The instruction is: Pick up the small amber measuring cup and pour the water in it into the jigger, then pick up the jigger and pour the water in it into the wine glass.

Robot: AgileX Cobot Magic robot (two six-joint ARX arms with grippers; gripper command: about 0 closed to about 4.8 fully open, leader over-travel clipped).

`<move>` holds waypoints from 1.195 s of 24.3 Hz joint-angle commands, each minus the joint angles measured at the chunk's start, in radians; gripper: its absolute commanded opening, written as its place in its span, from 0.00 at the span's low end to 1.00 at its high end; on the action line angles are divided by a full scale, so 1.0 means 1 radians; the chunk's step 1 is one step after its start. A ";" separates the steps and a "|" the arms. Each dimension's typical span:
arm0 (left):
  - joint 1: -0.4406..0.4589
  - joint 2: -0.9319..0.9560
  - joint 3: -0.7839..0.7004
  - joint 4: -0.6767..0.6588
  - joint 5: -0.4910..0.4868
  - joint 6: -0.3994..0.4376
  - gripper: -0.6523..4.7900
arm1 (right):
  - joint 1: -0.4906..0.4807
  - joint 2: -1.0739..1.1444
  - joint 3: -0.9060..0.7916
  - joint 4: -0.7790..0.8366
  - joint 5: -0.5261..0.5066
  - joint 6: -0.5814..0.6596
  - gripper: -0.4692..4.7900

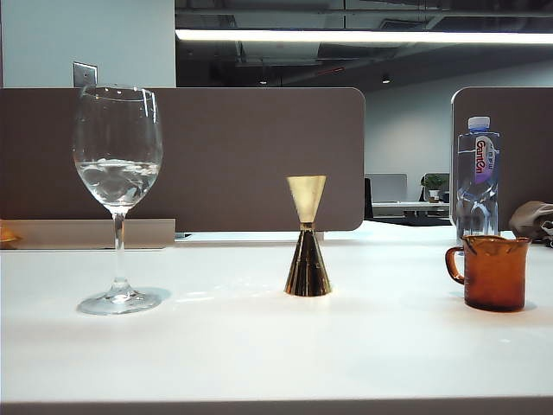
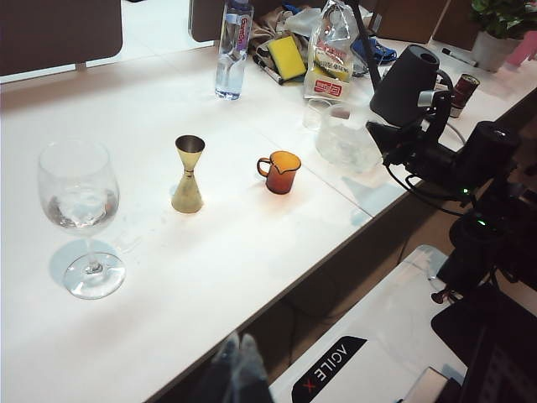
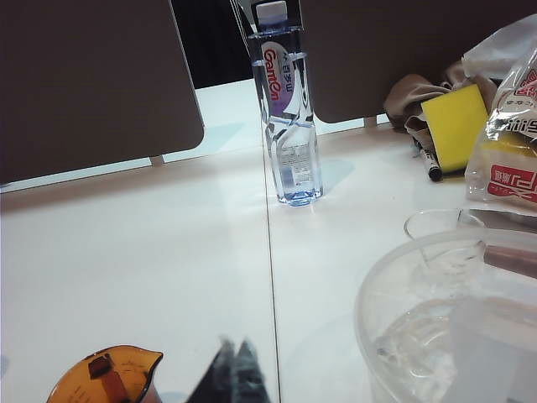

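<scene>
From my station I see the wine glass point(image 1: 117, 194) holding water at the left of the white surface point(image 1: 259, 354), the gold jigger point(image 1: 307, 236) upright in the middle, and the small amber measuring cup point(image 1: 491, 271) upright at the right, all well apart. The left gripper point(image 2: 239, 348) hangs off the surface's near edge, fingers pressed together and holding nothing. The right gripper point(image 3: 235, 357) sits low just beside the amber cup, fingers likewise closed and empty, with the water bottle point(image 3: 287, 113) beyond it.

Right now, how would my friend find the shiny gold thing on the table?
Look at the white table. Between the wine glass and the small amber measuring cup stands the jigger. It alone is gold metal, pinched at the waist like an hourglass.
</scene>
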 commanded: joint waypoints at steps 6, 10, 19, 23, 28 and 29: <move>0.000 0.001 0.003 -0.002 0.003 0.004 0.12 | -0.010 0.001 -0.007 0.002 0.000 -0.027 0.08; 0.000 0.001 0.003 -0.002 0.003 0.004 0.12 | -0.039 0.001 -0.007 -0.092 0.001 -0.107 0.08; 0.000 0.001 0.003 -0.002 0.003 0.004 0.12 | -0.006 0.001 -0.007 -0.198 0.001 -0.296 0.08; 0.000 0.001 0.003 -0.002 0.003 0.004 0.12 | -0.005 0.001 -0.007 -0.198 -0.003 -0.240 0.08; 0.000 0.001 0.003 -0.002 0.003 0.004 0.12 | -0.006 0.001 -0.007 -0.198 -0.003 -0.206 0.08; 0.000 0.001 0.003 -0.002 0.003 0.004 0.12 | -0.006 0.001 -0.007 -0.197 -0.003 -0.206 0.08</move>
